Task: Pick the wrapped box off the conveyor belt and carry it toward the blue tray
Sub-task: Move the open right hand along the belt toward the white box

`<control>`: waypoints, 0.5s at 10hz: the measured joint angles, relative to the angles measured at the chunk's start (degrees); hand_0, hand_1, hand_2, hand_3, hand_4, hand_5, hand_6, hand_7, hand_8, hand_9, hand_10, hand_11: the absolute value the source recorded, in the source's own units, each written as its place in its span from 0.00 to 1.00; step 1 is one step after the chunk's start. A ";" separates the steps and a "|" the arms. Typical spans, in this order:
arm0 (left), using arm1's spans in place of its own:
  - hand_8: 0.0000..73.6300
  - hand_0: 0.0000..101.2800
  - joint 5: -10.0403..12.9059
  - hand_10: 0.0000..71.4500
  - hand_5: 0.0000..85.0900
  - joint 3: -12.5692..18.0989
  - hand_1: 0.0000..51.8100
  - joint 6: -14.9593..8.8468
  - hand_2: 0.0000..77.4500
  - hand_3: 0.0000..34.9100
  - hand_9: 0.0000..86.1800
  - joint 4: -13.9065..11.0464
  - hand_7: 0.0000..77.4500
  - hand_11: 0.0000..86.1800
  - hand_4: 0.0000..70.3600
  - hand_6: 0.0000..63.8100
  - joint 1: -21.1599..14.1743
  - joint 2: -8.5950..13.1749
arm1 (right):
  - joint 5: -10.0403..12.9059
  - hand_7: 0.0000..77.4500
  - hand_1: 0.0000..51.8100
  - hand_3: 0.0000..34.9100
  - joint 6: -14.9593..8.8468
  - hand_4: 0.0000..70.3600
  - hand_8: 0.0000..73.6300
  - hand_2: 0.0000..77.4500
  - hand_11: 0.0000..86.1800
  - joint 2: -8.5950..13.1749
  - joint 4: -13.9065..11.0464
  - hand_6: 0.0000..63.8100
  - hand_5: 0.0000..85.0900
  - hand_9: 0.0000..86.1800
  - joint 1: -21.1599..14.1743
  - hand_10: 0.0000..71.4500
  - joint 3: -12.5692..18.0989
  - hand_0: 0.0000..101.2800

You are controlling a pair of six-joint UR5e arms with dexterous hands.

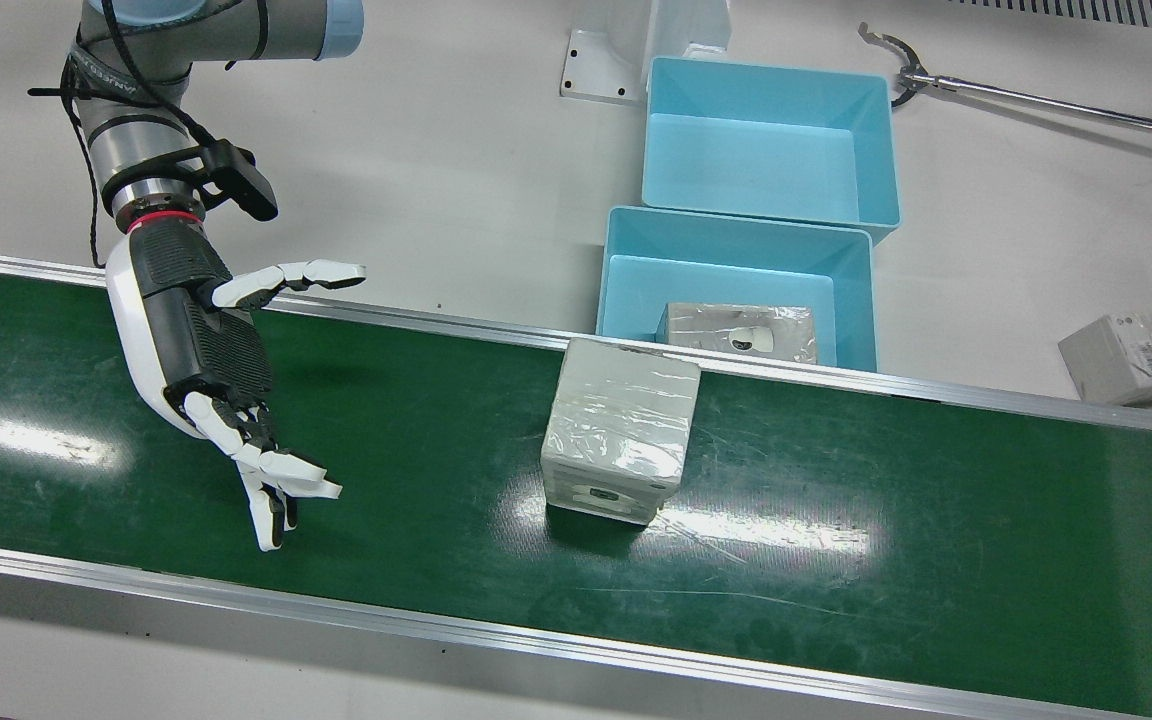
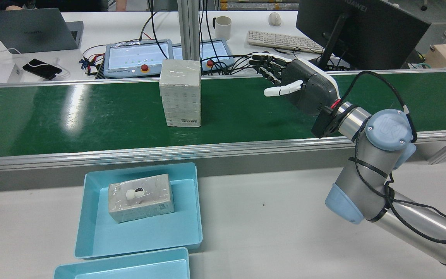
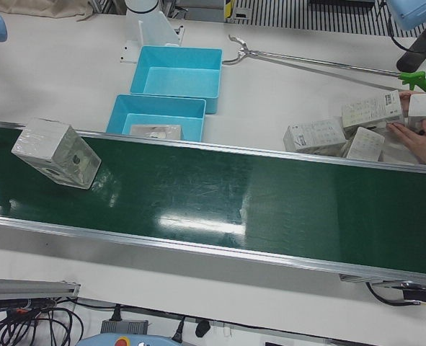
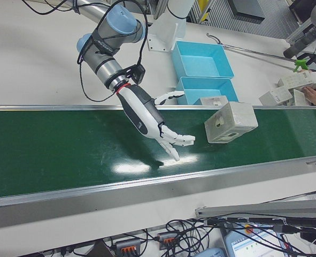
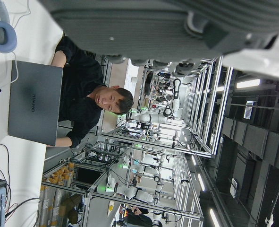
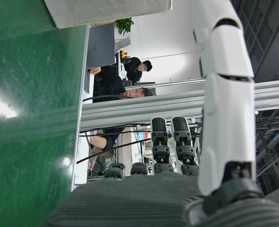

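Observation:
The wrapped box (image 1: 621, 430) stands upright on the green conveyor belt (image 1: 886, 560), near its far rail; it also shows in the rear view (image 2: 180, 95), the left-front view (image 3: 56, 153) and the right-front view (image 4: 230, 122). My right hand (image 1: 206, 350) is open over the belt, fingers spread toward the box, a clear gap away and holding nothing; it also shows in the rear view (image 2: 304, 87). The blue tray (image 1: 626, 250) sits just beyond the belt behind the box. Of my left hand (image 5: 167, 23) only a dark underside shows.
Another wrapped box (image 1: 741, 333) lies in the near blue tray. A second blue tray (image 1: 881, 150) stands behind it. A long grabber tool (image 1: 1036, 100) and loose white boxes (image 1: 1141, 350) lie beside them. A person's hand (image 3: 422, 140) rests by those boxes.

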 joint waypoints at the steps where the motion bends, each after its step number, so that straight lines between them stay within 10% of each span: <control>1: 0.01 0.00 0.00 0.01 0.01 0.00 0.00 0.00 0.01 0.00 0.01 0.00 0.01 0.00 0.00 0.00 0.00 0.00 | 0.00 0.25 0.32 0.01 -0.06 0.24 0.00 0.20 0.05 0.00 0.00 0.11 0.21 0.03 0.00 0.03 0.00 0.49; 5: 0.01 0.00 0.00 0.01 0.01 0.00 0.00 0.00 0.01 0.00 0.01 0.00 0.01 0.01 0.00 0.00 0.00 0.00 | -0.01 0.25 0.32 0.01 -0.22 0.24 0.00 0.20 0.05 0.00 0.00 0.11 0.21 0.03 0.00 0.03 -0.05 0.49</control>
